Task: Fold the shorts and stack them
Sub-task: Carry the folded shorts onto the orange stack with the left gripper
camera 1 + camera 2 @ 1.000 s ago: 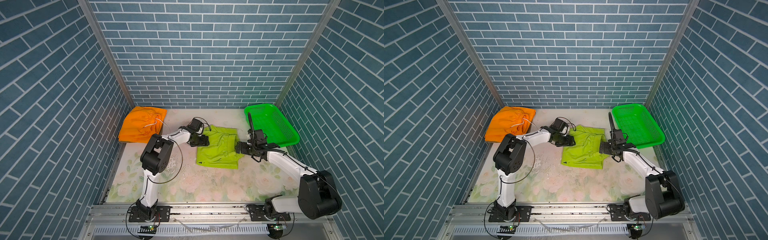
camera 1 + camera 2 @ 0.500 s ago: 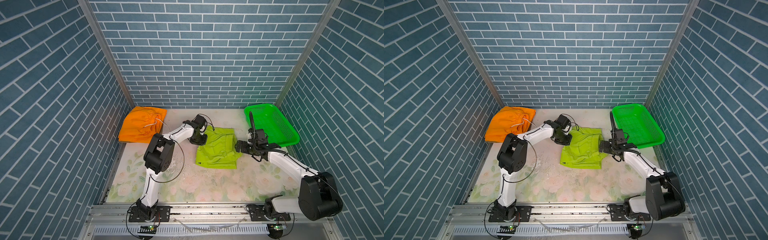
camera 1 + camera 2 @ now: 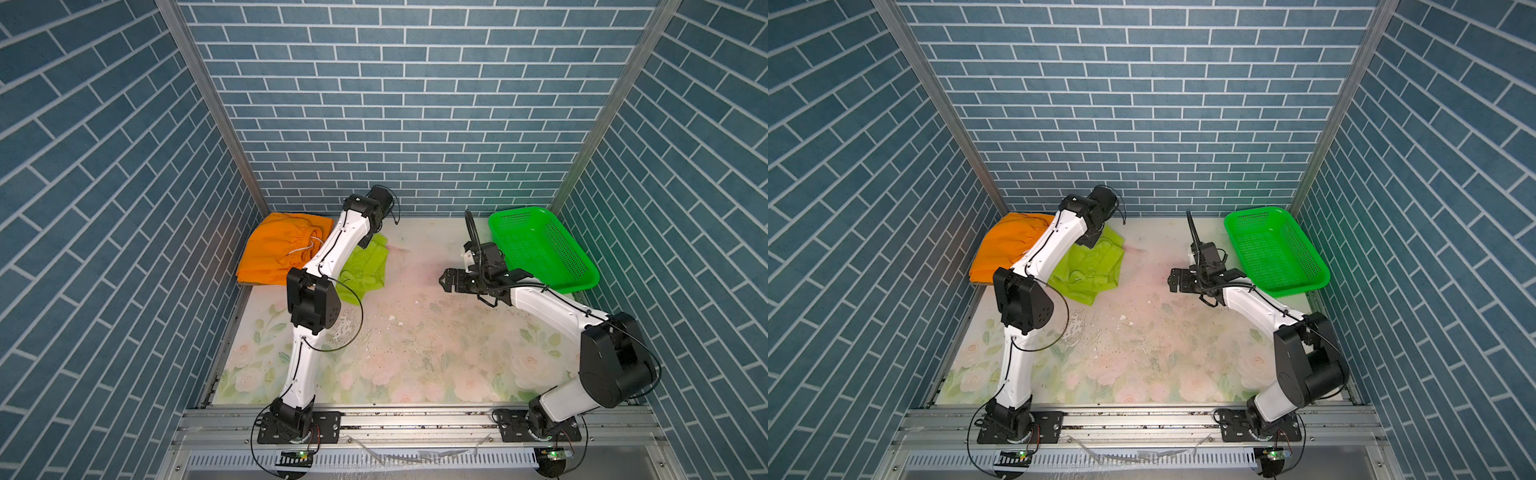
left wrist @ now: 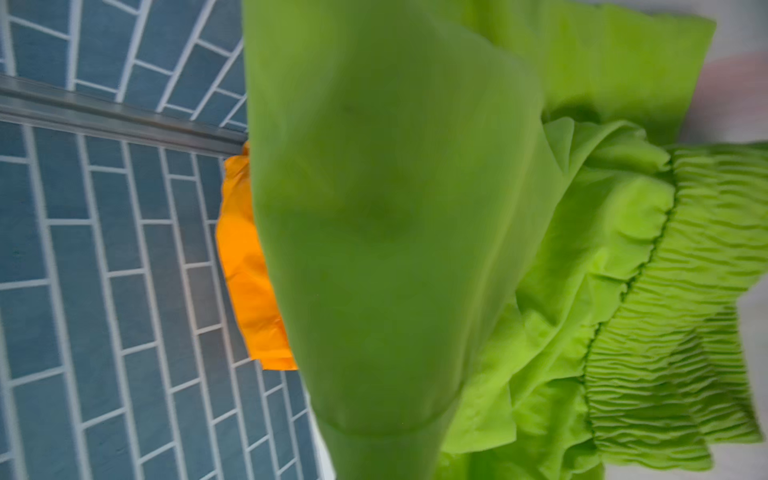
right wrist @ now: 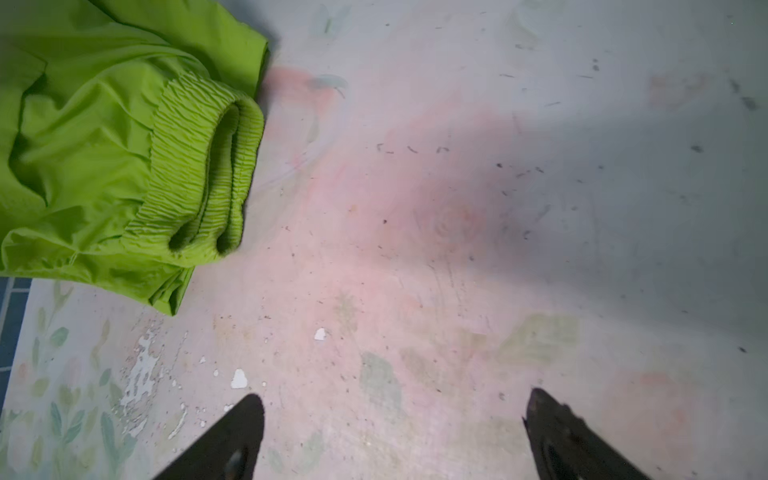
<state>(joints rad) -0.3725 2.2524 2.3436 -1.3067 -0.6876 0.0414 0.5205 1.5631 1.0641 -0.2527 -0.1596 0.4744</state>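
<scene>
Your bench (image 3: 415, 353) has a worn floral top, scuffed and flaked toward the middle. At its far right corner sits the green perforated basket (image 3: 575, 286), and no cloth shows in it. At the far left corner the orange shorts (image 3: 274, 249) lie as a flat folded pad, gathered waistband toward the middle of the bench, with a white drawstring (image 3: 308, 246) trailing across the top. Just beside them, toward the middle, you see the lime green shorts (image 3: 1088, 270): a bunched, creased heap, one corner drawn up off the bench toward the left arm's tip while the rest trails on the surface. Their ruched elastic waistband (image 5: 199, 166) is doubled over and faces the open middle of the bench. Your left gripper (image 3: 1094, 239) is closed tight on that raised lime cloth, which drapes right over its wrist camera. Your right gripper (image 5: 395, 397) hovers low over bare bench near the basket, jaws spread wide, holding nothing, well apart from the lime shorts.
</scene>
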